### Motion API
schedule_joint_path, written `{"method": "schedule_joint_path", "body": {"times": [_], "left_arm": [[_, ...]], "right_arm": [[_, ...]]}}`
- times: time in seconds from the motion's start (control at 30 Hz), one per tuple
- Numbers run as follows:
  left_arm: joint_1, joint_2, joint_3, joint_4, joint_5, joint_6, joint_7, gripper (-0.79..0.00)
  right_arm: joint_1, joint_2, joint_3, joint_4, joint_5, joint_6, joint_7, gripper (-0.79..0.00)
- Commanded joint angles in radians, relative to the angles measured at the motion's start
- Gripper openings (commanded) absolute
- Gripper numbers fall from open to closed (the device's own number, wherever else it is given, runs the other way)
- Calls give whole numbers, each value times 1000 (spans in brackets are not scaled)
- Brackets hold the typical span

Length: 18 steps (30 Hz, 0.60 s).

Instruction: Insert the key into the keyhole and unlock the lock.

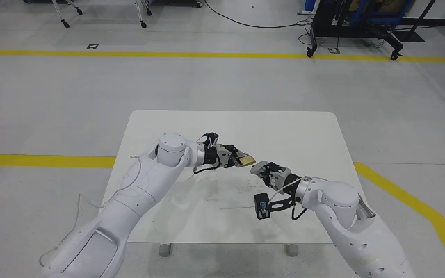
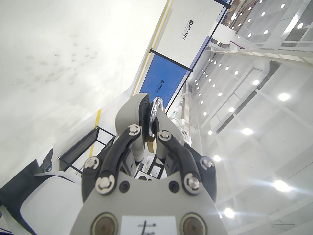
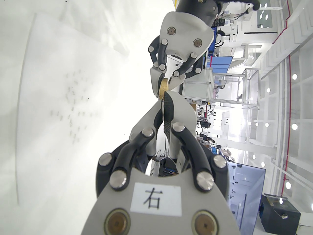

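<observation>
The left gripper (image 2: 149,116) is clamped on the brass padlock (image 1: 247,160), with the silver shackle (image 2: 155,107) between its fingers, over the middle of the white table (image 1: 167,132). The right gripper (image 3: 163,105) is pinched narrow, its tips right at the padlock's free end. The key is hidden between them, so it can't be told whether it is in the keyhole.

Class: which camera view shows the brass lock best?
The right wrist view: the lock sits close up and largely clear, held in the left gripper. In the top view the lock is tiny. The left wrist view shows mostly its shackle, with a sliver of brass below.
</observation>
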Motion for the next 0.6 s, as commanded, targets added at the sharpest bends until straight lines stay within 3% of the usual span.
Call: {"method": "schedule_joint_path", "body": {"times": [0.0, 0.57], "left_arm": [[1, -1, -1, 0, 3, 1, -2, -785], [7, -5, -8, -8, 31, 1, -14, -785]], "right_arm": [[-1, 1, -2, -2, -1, 0, -2, -785], [18, 3, -36, 7, -14, -12, 35, -785]]}}
